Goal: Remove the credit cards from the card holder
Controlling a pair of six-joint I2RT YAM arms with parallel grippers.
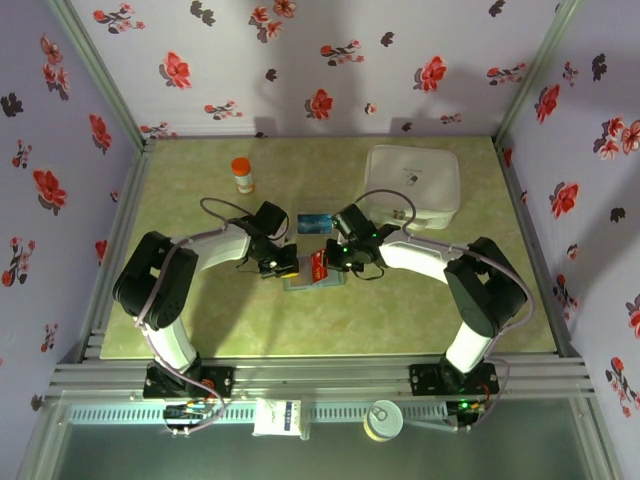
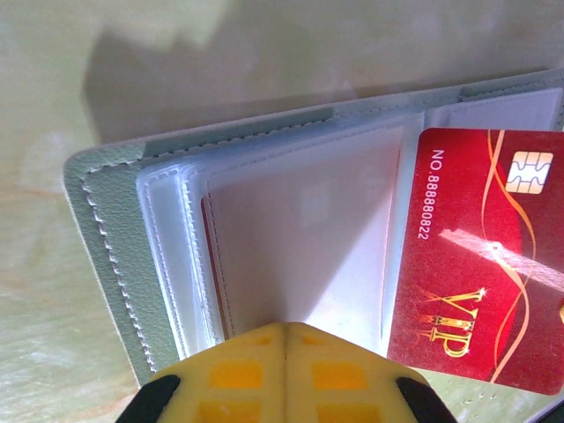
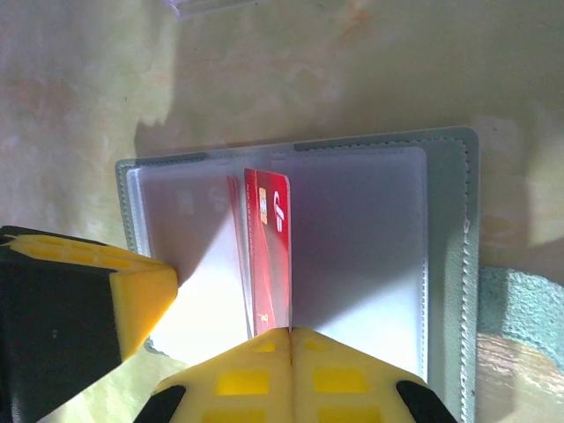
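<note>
- Your right end effector [image 3: 290,348] sits at the bottom centre of the right wrist view; its yellow fingertips are pressed together with no gap between them; the red card [image 3: 269,256] runs up out of the seam where they meet, so it is clamped on one short end of that card.
- The red card stands on edge in that view, over the middle of the open card holder [image 3: 448,264]; in the left wrist view you see its face at the right of the frame, with a gold chip, a printed number and gold "VIP" lettering.
- Your left end effector [image 2: 286,348] is at the bottom centre of the left wrist view; its fingertips are closed tight against each other; they meet at the near edge of the clear sleeves [image 2: 300,238]; you cannot tell whether a sleeve is pinched between them.
- A thin red edge shows between the sleeve pages at the left of that view.
- The card holder lies open and flat on the tabletop [image 1: 400,310], at the centre of the top view, under both end effectors; its grey-green border is stitched all round.
- A blue card [image 1: 314,222] lies flat on the tabletop just above the holder in the top view, between the two wrists and apart from the holder.
- An orange bottle [image 1: 242,176] stands upright at the upper left of the tabletop; a white box [image 1: 420,185] sits at the upper right, beyond your right arm.
</note>
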